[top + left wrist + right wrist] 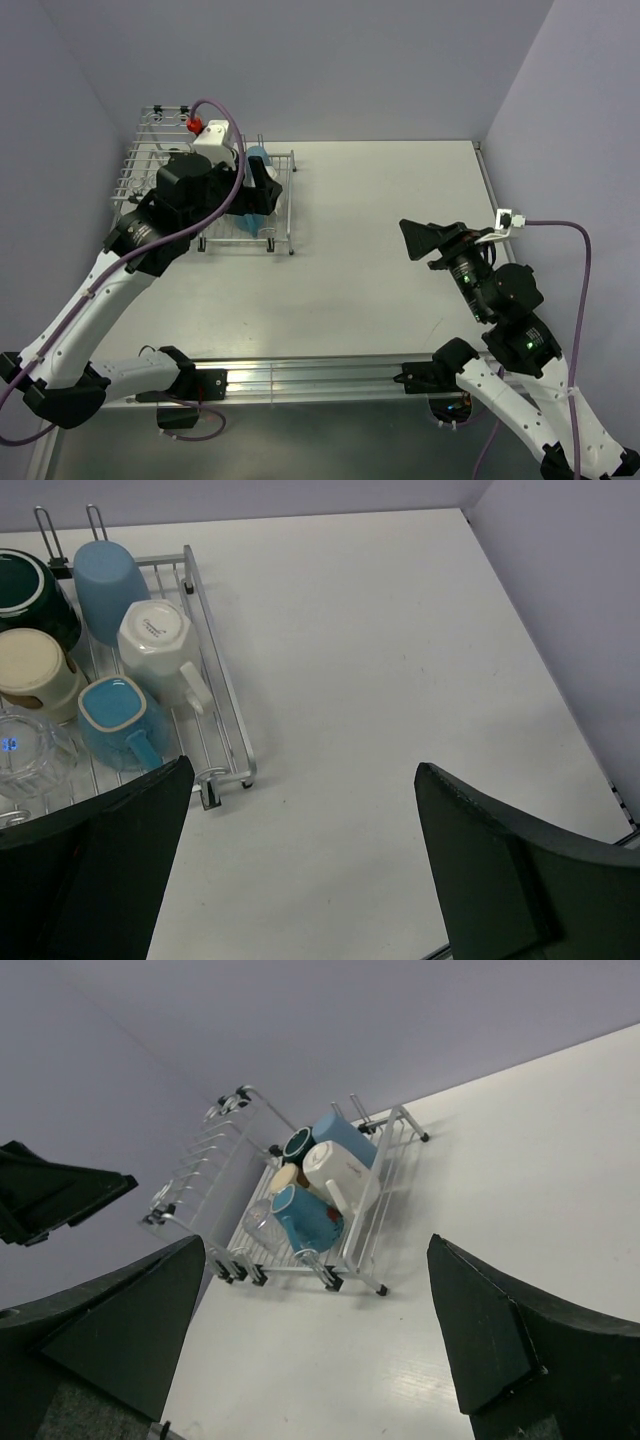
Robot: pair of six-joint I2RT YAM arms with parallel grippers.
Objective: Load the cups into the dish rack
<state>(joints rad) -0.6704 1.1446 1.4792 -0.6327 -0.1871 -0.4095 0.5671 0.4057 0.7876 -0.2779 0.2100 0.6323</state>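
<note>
Top external, left arm (150, 235) hides most cups (258, 158)

No writing can be read anywhere; there is a small dark stamp on the upturned bottom of the white mug (152, 630) in the dish rack (231, 715), too small and blurred to make out.

Pretty clearly a robotics lab rig: bare white table (390, 220), blank lavender walls (330, 60), aluminium mounting rail (310, 378) up front, purple cables (555, 224) dangling.
</note>
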